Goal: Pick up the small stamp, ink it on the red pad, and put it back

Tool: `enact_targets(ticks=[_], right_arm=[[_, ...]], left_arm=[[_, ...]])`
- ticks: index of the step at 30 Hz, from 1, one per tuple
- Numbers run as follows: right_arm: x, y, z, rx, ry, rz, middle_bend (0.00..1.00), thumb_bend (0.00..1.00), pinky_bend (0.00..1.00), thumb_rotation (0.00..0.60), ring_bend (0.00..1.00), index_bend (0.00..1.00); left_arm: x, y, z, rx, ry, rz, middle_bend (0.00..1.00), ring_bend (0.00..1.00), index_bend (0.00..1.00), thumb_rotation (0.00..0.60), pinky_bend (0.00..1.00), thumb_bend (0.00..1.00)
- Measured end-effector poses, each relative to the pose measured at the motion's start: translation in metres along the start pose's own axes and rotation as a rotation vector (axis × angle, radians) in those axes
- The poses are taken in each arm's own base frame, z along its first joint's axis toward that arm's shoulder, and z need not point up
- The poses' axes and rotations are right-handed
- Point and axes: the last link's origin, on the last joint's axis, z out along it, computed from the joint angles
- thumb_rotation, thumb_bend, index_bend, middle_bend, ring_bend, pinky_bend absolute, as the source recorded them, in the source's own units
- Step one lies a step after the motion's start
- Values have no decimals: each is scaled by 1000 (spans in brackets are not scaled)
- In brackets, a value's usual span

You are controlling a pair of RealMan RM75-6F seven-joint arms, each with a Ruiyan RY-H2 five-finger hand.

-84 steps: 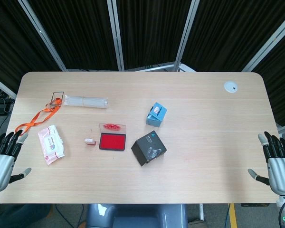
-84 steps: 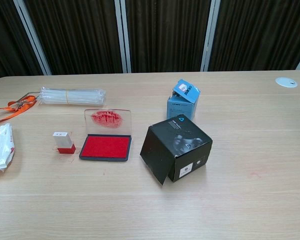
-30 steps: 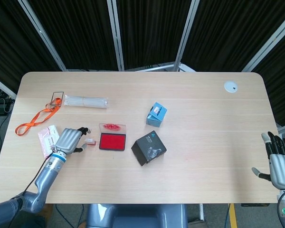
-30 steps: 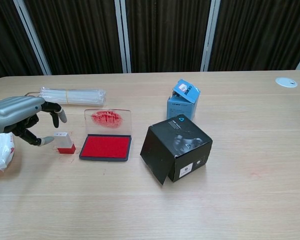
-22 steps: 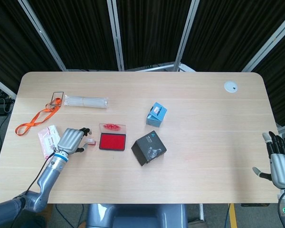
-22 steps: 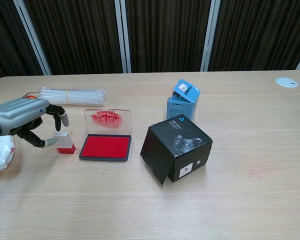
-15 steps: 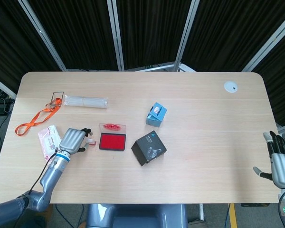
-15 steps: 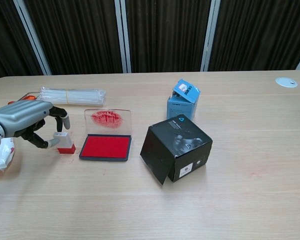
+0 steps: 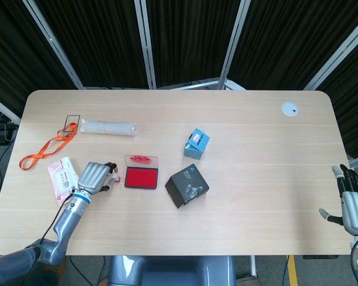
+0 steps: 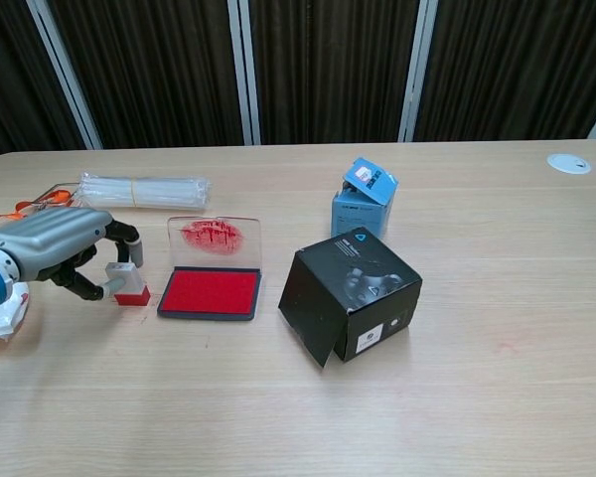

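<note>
Stamp [image 10: 124, 281] pinched by left hand [image 10: 58, 248] beside ink pad [image 10: 210, 291]; head view alone shows right hand [image 9: 353, 205], fingers spread, empty.

Black box [image 10: 350, 293], blue carton [image 10: 363, 198], orange lanyard [image 9: 45, 149], perhaps wipes [image 9: 61, 176].

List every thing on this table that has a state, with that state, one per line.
small stamp: upright on the table, pinched by the left robot hand.
red pad: open, lid standing up.
black box: partly open, a side flap ajar, flat on the table.
blue box: closed, its top flap slightly lifted.
right robot hand: open, holding nothing, off the table edge.
</note>
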Motion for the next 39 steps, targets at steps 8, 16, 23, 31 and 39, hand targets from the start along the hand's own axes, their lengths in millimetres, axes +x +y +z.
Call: enact_targets(ticks=[8, 16, 23, 31, 39], right_arm=[[-1, 0, 0, 0, -4, 3, 0, 0, 0, 600, 0, 0], [0, 1, 1, -1, -4, 11, 0, 0, 0, 600, 0, 0], [1, 2, 1, -6, -4, 19, 0, 0, 0, 600, 0, 0], [2, 5, 5, -22, 0, 31, 0, 0, 0, 600, 0, 0], [2, 9, 7, -37, -2, 33, 0, 0, 0, 600, 0, 0]], left_arm=[[0, -1, 1, 0, 10, 2, 493, 894, 469, 600, 956, 398], [7, 3, 1, -11, 26, -14, 513, 894, 494, 600, 956, 409], [29, 20, 4, -53, 89, -46, 520, 894, 502, 600, 955, 408], [37, 48, 24, -85, 91, -41, 528, 894, 511, 600, 955, 409], [24, 69, 36, -100, 62, -35, 530, 894, 512, 600, 956, 412]])
